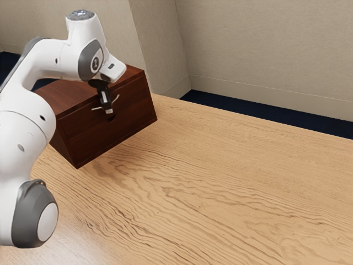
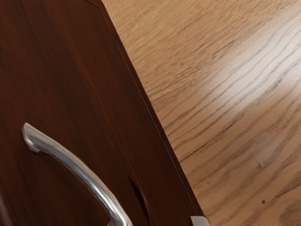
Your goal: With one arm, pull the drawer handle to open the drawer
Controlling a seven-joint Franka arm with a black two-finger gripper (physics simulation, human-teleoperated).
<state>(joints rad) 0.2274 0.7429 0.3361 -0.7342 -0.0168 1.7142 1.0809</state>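
The drawer box [image 1: 110, 124] is dark reddish-brown polished wood with flat faces and sharp edges. It sits at the far left of the pale, wavy-grained wooden worktop [image 1: 231, 182]. Its handle [image 2: 77, 169] is a slim, curved bar of shiny silver metal. My black pincer [image 1: 108, 107] hangs right at that handle; I cannot tell whether it grips.
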